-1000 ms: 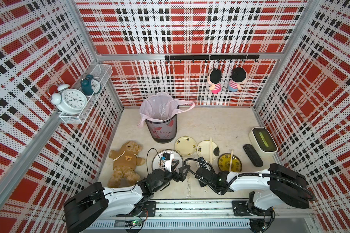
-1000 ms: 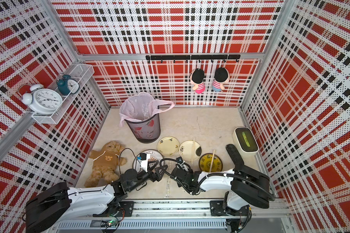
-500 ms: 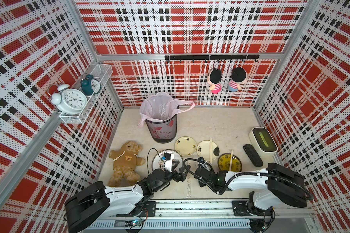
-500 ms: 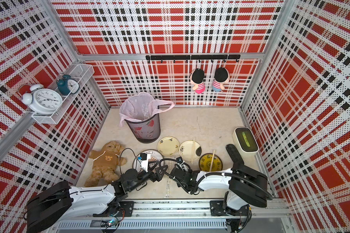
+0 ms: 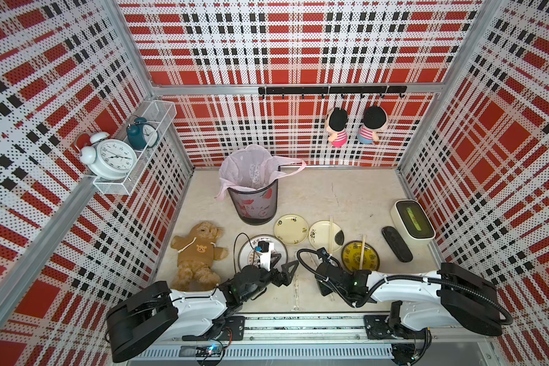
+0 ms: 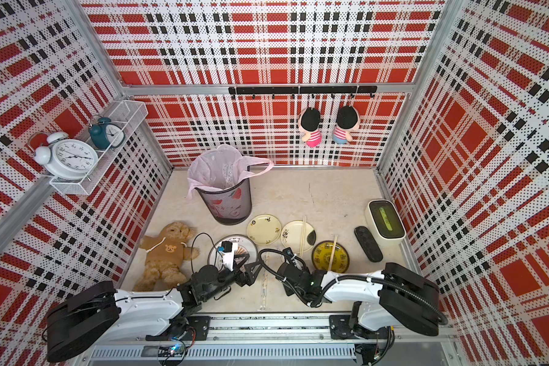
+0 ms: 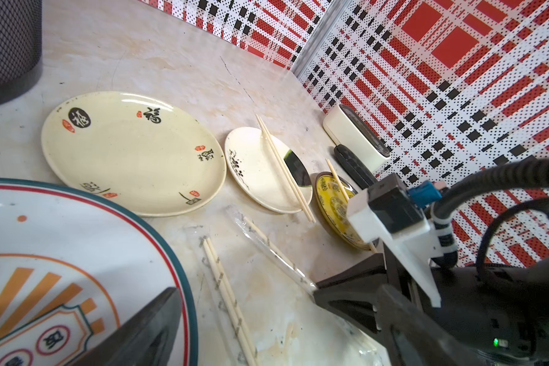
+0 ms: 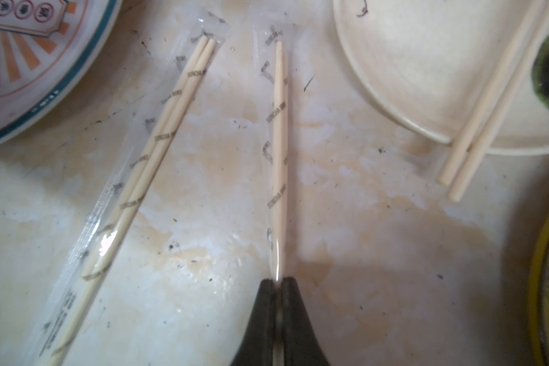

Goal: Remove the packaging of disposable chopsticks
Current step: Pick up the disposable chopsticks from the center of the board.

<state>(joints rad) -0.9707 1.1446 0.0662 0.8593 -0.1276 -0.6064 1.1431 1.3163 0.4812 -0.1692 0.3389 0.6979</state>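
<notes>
Stained beige tabletop, red plaid walls around, right pincer clamped on clear plastic sleeve of wooden chopsticks, left pincer agape alongside.

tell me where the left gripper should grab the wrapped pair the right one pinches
Probably the empty flap of the sleeve beyond the stick tips, opposite the end the right gripper is shut on. That flap is plastic only, so pulling there should not clamp the chopsticks. The open left gripper should come across the sleeve's narrow width from its own side.
</notes>
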